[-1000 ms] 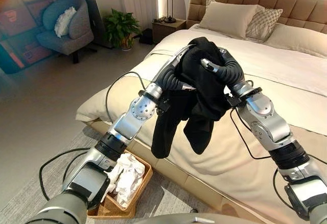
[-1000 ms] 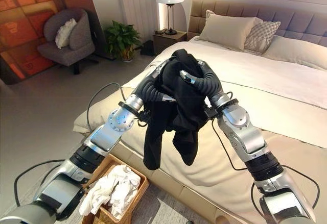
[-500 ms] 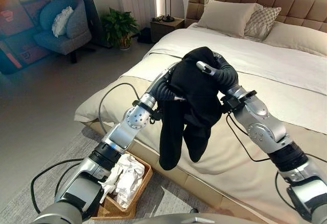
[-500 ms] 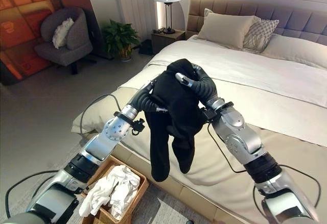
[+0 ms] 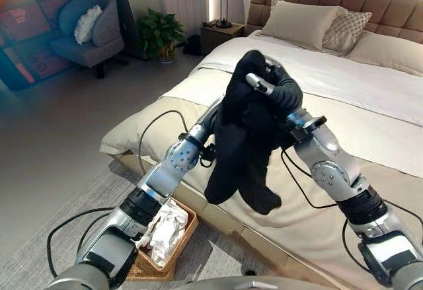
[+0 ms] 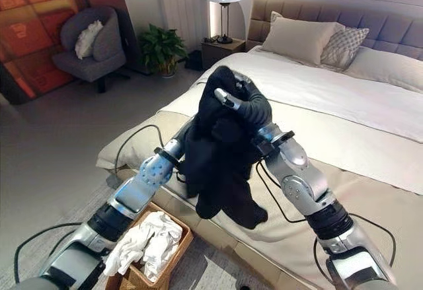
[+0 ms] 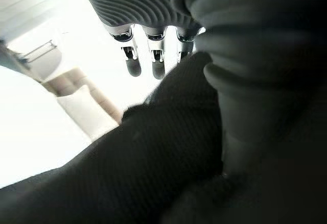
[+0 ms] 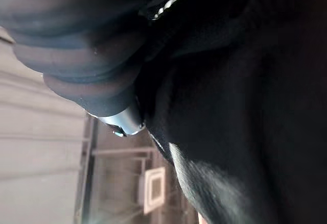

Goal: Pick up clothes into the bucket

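Both hands [image 5: 274, 82] on black garment [image 5: 248, 138]

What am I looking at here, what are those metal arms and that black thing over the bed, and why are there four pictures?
It is a humanoid robot tidying a bedroom. Two pictures come from cameras in its head, looking down its silver arms. The other two come from cameras on its wrists, very close up. Both hands, the left hand and the right hand, are raised over the bed with a black garment bunched between them, its ends hanging down. Cloth covers most of the fingers, so the grip itself is hard to read. On the floor beside the bed stands a wicker basket with white clothes already in it.
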You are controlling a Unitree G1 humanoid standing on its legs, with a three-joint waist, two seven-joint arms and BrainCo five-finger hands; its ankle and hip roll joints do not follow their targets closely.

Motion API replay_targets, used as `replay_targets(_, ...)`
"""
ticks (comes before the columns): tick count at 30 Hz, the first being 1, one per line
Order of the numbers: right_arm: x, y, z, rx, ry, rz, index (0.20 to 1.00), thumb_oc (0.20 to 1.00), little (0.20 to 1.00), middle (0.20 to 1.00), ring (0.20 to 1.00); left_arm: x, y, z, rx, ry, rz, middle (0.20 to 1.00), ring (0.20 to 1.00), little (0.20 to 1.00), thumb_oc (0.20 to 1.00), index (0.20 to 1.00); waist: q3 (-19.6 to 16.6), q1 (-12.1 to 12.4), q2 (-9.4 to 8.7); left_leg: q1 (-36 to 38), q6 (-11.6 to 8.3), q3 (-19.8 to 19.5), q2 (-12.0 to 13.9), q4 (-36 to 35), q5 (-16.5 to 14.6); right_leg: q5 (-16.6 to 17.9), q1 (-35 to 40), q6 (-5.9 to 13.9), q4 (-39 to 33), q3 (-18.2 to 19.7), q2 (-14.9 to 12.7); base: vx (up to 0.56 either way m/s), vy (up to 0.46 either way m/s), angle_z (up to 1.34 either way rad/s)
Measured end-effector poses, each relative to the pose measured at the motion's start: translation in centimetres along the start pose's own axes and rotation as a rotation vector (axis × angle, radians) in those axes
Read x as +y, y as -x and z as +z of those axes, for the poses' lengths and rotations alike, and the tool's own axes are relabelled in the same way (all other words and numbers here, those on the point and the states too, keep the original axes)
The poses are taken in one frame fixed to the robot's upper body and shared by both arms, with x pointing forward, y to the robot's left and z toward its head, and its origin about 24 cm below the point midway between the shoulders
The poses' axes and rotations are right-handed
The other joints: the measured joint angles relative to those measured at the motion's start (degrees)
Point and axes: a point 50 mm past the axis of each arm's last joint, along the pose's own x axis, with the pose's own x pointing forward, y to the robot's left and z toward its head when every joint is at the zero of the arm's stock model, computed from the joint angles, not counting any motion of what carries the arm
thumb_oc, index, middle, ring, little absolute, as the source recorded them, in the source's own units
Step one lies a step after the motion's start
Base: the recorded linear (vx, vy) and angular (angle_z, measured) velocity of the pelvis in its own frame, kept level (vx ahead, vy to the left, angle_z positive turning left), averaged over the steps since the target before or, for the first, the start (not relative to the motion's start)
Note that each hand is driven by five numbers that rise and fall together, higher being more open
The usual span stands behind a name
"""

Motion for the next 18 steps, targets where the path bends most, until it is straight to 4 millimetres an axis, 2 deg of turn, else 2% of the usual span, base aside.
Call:
replay_targets(2, -0.2, 0.2, 0.1, 0.017, 0.022, 0.002, 0.2, 0.2, 0.2, 0.2, 0.2, 0.3, 0.5, -0.6, 0.024, -0.025, -0.019, 1.0, 1.0, 1.0, 1.0, 1.0, 0.1, 0.1, -0.11, -0.2, 0.0, -0.1, 0.1, 0.0, 0.0, 0.0, -0.1, 0.03, 0.0, -0.1, 0.1, 0.0, 0.0, 0.0)
replay_targets(4, 0.5, 0.0, 0.2, -0.003, 0.002, 0.032, 0.2, 0.2, 0.2, 0.2, 0.2, -0.4, 1.2, -1.1, 0.048, -0.007, -0.043, 1.0, 1.0, 1.0, 1.0, 1.0, 0.1, 0.5, -0.07, -0.2, 0.0, -0.1, 0.2, 0.0, 0.0, 0.0, -0.1, -0.06, 0.0, -0.1, 0.2, 0.0, 0.0, 0.0)
replay_targets(5, 0.7, -0.1, 0.2, -0.008, -0.004, 0.04, 0.2, 0.2, 0.2, 0.2, 0.2, -0.8, 1.1, -1.0, 0.044, 0.007, -0.05, 1.0, 1.0, 1.0, 1.0, 1.0, 0.1, 0.1, -0.16, -0.2, 0.0, -0.1, 0.2, 0.0, 0.0, 0.0, -0.4, -0.07, 0.0, 0.0, 0.2, -0.01, -0.02, 0.09)
replay_targets(6, 1.1, -0.2, 0.0, -0.018, -0.026, 0.044, 0.2, 0.2, 0.2, 0.2, 0.2, -1.7, -0.3, 0.2, 0.015, 0.019, -0.073, 1.0, 1.0, 1.0, 1.0, 1.0, 0.1, 0.6, -0.25, -0.3, -0.01, -0.4, 0.2, 0.0, 0.0, -0.1, -0.4, -0.03, 0.0, -0.1, 0.2, -0.01, -0.016, 0.09)
replay_targets(8, 1.6, -0.5, 0.0, -0.043, -0.055, 0.05, 0.2, 0.2, 0.2, 0.2, 0.2, -1.1, -1.1, 1.3, -0.044, 0.012, -0.049, 1.0, 1.0, 1.0, 1.0, 1.0, 0.2, 1.5, -0.04, -0.3, 0.01, -0.4, 0.1, 0.0, 0.0, 0.0, 0.0, -0.13, 0.0, -0.3, 0.1, -0.01, -0.002, -0.01)
replay_targets(10, 1.3, -0.3, 0.5, -0.049, -0.025, 0.052, 0.2, 0.2, 0.2, 0.2, 0.2, -0.3, 0.1, -0.1, 0.012, 0.006, -0.026, 1.0, 1.0, 1.0, 1.0, 1.0, 0.2, 0.4, 0.0, 0.2, 0.01, -0.5, 0.1, 0.0, 0.0, 0.1, 0.5, -0.19, 0.0, -0.4, 0.2, 0.0, 0.001, -0.02)
replay_targets(14, 1.4, -0.3, 0.7, -0.047, -0.014, 0.076, 0.2, 0.2, 0.2, 0.2, 0.2, -0.9, 2.6, -2.4, 0.123, 0.001, -0.071, 1.0, 1.0, 1.0, 1.0, 1.0, 0.3, 0.7, -0.11, 0.0, 0.01, -0.6, 0.3, 0.0, 0.0, 0.0, 0.3, -0.24, 0.0, -0.4, 0.4, 0.0, -0.001, 0.02)
replay_targets(18, 2.1, -0.4, 0.8, -0.068, -0.031, 0.104, 0.2, 0.2, 0.2, 0.2, 0.2, -1.5, 2.6, -2.4, 0.122, 0.016, -0.088, 1.0, 1.0, 1.0, 1.0, 1.0, 0.4, 0.8, -0.3, -0.1, -0.01, -1.0, 0.2, 0.0, 0.0, -0.1, 0.1, -0.12, 0.0, -0.5, 0.3, 0.0, -0.006, 0.07)
